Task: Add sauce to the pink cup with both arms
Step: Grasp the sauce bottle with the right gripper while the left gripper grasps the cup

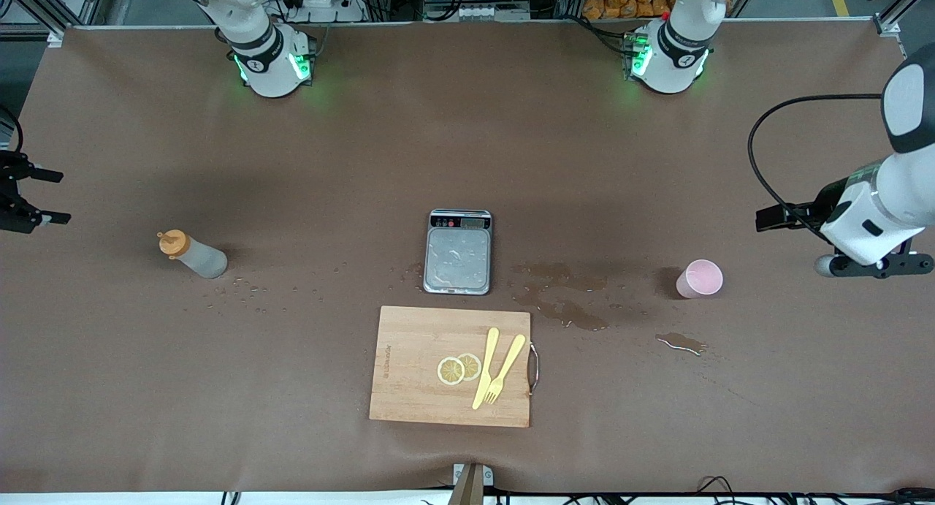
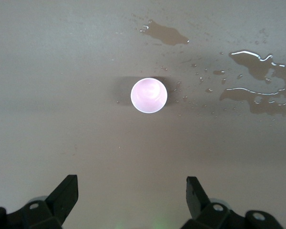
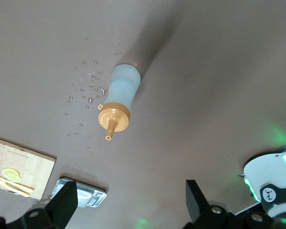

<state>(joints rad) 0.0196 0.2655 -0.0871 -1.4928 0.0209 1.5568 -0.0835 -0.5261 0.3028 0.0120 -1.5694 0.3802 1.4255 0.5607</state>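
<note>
- Translucent greyish-white plastic squeeze bottle of sauce (image 1: 193, 254) with an orange nozzle cap stands upright on the brown table (image 1: 365, 147), toward the right arm's end, with small droplets scattered on the cloth just beside it.
- Nothing touches the bottle; in the right wrist view (image 3: 118, 99) it shows from above, cap uppermost.
- At the table's edge on that same end, the right arm's black two-finger gripper (image 1: 40, 196) hangs with its fingers spread wide and nothing between them; the right wrist view (image 3: 131, 200) shows the same wide gap.
- A small round pale pink plastic cup (image 1: 700, 278) stands upright toward the left arm's end of the table, open mouth up, apart from everything else.
- The left arm's black gripper (image 1: 773, 218) is up in the air over the table edge close to the cup; in the left wrist view (image 2: 132, 193) its fingers stand far apart and hold nothing, with the cup (image 2: 148, 95) seen from above between and ahead of them.
- Between bottle and cup sits a small steel-plated kitchen scale (image 1: 458, 252), wet on its plate.
- Wet puddles (image 1: 562, 300) darken the cloth between scale and cup.
- Nearer the front camera than the scale lies a wooden cutting board (image 1: 431, 344) carrying two lemon slices (image 1: 459, 368), a yellow knife (image 1: 486, 366) and a yellow fork (image 1: 505, 370).
</note>
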